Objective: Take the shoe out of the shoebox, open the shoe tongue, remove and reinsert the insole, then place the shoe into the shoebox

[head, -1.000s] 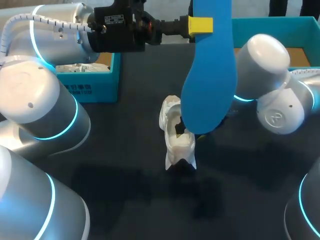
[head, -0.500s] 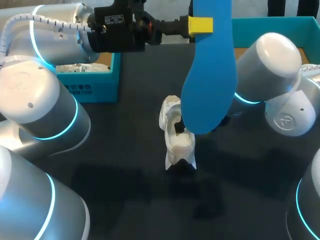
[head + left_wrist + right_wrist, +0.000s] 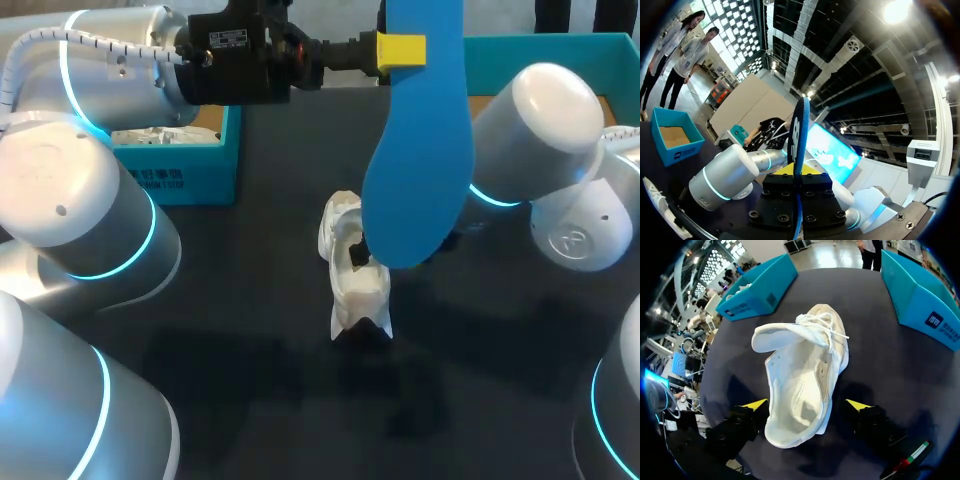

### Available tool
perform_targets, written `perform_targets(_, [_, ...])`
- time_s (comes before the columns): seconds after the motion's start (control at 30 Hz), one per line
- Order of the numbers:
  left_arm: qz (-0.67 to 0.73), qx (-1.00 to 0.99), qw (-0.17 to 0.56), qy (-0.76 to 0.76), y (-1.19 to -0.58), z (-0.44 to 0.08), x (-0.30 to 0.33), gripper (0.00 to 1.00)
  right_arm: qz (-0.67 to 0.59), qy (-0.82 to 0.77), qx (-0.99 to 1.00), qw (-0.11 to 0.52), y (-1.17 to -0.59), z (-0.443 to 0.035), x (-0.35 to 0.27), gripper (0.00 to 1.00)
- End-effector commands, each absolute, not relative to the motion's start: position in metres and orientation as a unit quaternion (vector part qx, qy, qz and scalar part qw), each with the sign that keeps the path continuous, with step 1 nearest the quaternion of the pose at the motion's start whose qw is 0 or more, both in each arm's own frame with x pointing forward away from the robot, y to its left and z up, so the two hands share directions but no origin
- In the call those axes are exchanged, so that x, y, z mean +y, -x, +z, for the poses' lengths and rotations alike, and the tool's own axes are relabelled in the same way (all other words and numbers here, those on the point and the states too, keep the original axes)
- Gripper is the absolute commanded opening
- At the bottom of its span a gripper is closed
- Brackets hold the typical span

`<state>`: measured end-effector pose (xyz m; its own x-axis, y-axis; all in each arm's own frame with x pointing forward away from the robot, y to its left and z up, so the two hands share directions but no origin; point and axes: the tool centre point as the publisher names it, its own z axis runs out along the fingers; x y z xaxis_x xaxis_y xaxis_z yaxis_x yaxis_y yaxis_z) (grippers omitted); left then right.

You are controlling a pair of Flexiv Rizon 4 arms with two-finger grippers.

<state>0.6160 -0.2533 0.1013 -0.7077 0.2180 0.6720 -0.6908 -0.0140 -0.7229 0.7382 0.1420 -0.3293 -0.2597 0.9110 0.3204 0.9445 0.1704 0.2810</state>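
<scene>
My left hand is clamped on the blue insole, holding it high above the dark surface, the broad end hanging down over the middle. From my left wrist, the insole shows edge-on, gripped from both sides and rising straight out of the hand.

Below it, the white shoe rests on the surface, outside both boxes. My right arm comes in from the right and passes behind the hanging insole, which hides its hand from overhead. From my right wrist, the right hand is spread wide around one end of the shoe. Its 2 yellow tips stand either side, with a gap of dark surface between each tip and the shoe, so it has hold of nothing. The tongue is folded out to one side, and the pale inside of the shoe lies open to view.

A teal shoebox with white paper inside sits at the far left of the surface, beneath my left arm. A second teal box stands at the far right, behind my right arm, its brown cardboard floor showing
</scene>
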Motion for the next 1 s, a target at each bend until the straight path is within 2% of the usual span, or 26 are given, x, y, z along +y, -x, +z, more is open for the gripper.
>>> perform_targets(0.03, [0.687, -0.618, 0.331, -0.191, -0.615, 0.1, -0.254, 0.0, -0.216, 0.607, -0.764, 0.04, -0.737, -0.33, 0.142, 1.0])
perform_targets(0.37, [0.687, -0.618, 0.331, -0.191, -0.615, 0.1, -0.254, 0.0, -0.226, 0.603, -0.764, 0.041, -0.736, -0.327, 0.141, 1.0])
perform_targets(0.73, [0.687, -0.618, 0.331, -0.191, -0.615, 0.1, -0.254, 0.0, -0.341, 0.575, -0.736, 0.112, -0.724, -0.287, 0.131, 1.0])
perform_targets(1.0, [0.687, -0.618, 0.331, -0.191, -0.615, 0.1, -0.254, 0.0, -0.379, 0.548, -0.73, 0.152, -0.726, -0.267, 0.125, 1.0])
